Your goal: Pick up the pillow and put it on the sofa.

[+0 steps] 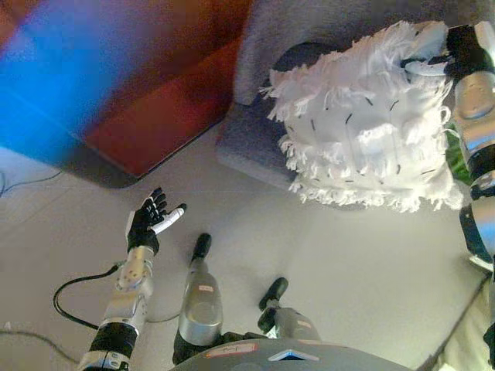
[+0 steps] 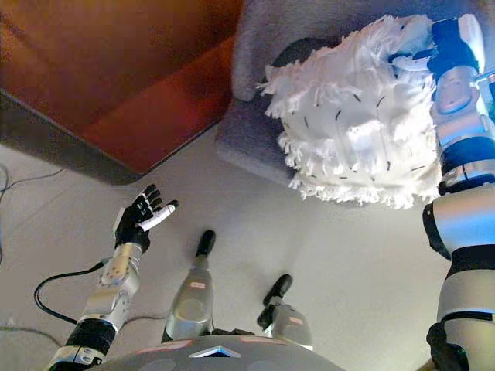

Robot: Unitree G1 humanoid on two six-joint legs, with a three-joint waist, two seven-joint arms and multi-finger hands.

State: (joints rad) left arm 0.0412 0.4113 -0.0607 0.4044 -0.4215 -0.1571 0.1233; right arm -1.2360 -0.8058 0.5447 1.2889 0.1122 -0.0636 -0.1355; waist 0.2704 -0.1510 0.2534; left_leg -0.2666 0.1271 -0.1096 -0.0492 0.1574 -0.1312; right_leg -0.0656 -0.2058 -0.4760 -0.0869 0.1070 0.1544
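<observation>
While the scene carries no print that can be read, these lines give what shows.

Writing: none legible; small pale patches appear on some surfaces, but nothing on them can be made out.

Pillow [image 1: 363,124]: white and shaggy with fringed edges and short dark flecks; it is held up in the air at upper right, in front of the grey sofa, hanging partly over the sofa's seat edge and partly over the floor.

Right robot hand [image 2: 452,42]: at the pillow's top right corner, dark fingers curled into the fringe and gripping it; the arm rises along the right edge.

Left robot hand [image 1: 151,220]: low at left above the floor, fingers spread and relaxed, holding nothing, well apart from the pillow.

Sofa [image 1: 255,131]: grey upholstery, its backrest along the top and its seat front below and behind the pillow; a dark rounded shape lies on the seat behind the pillow's upper left, and I cannot tell what it is.

Red furniture [image 2: 155,100]: a red-brown slab with a dark lower edge, at upper left just beside the sofa.

Floor [image 1: 348,263]: pale and plain.

View difference: the right eye view shows the red furniture's top and more of the right arm; the left eye view shows a green patch [image 1: 456,162] past the pillow's right edge.
</observation>
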